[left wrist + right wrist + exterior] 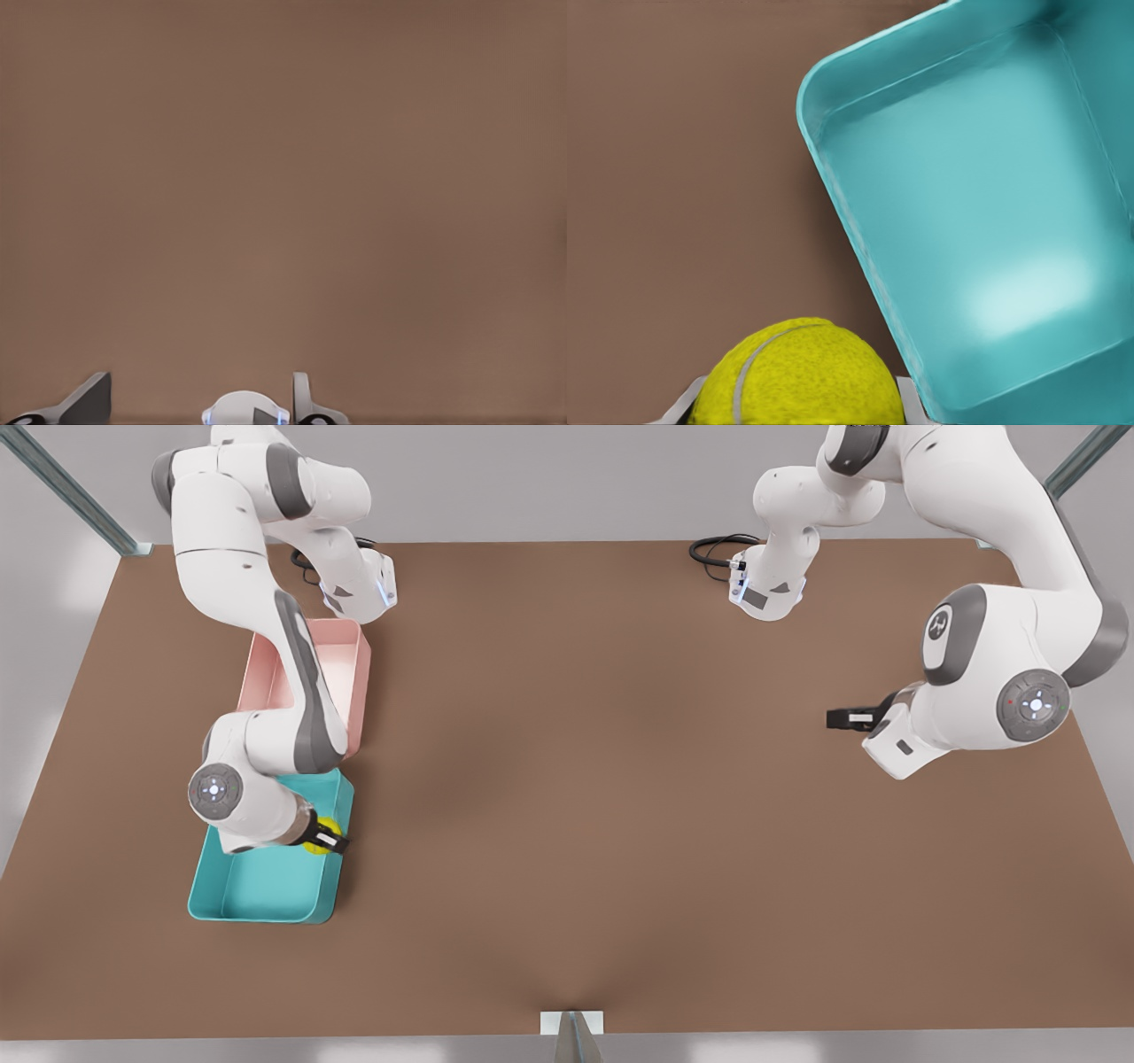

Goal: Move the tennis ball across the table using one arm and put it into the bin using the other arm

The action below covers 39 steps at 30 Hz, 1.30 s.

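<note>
Right gripper (324, 840) clamped on tennis ball (799, 376) at bin (957, 212) rim: releasing here risks it bouncing outside. Left gripper (849, 718) well away, waiting, fingers apart.

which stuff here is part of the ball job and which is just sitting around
In the job:
- ball, gripped by the right end effector at the bin's edge
- teal bin
- table
- left end effector, waiting over bare table

Just lying about:
- pink tray, behind the bin
- black cables at the table's far edge

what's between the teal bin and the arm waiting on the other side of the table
Bare table in the front view: nothing lies between the teal bin and the waiting left gripper.
</note>
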Each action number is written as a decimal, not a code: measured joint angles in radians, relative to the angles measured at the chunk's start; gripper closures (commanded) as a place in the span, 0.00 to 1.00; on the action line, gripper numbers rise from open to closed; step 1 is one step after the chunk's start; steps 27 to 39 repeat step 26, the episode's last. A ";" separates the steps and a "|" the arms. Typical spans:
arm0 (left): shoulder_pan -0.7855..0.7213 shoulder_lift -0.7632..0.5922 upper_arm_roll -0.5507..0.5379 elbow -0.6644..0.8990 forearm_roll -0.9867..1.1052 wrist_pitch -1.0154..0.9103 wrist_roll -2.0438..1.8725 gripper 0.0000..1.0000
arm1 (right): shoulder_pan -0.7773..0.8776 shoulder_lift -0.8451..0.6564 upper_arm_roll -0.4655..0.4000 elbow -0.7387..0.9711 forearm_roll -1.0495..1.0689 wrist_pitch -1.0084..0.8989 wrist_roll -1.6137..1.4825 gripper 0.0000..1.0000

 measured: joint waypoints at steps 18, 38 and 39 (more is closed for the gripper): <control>0.000 0.012 -0.001 0.002 -0.056 -0.074 0.001 0.00 | -0.067 0.038 0.005 0.276 -0.124 -0.210 -0.460 0.00; -0.006 0.010 -0.003 0.002 -0.050 -0.045 0.000 0.00 | -0.144 -0.348 0.094 0.118 -0.219 -0.480 -0.519 0.00; -0.006 0.010 -0.003 0.002 -0.050 -0.045 0.000 0.00 | -0.144 -0.348 0.094 0.118 -0.219 -0.480 -0.519 0.00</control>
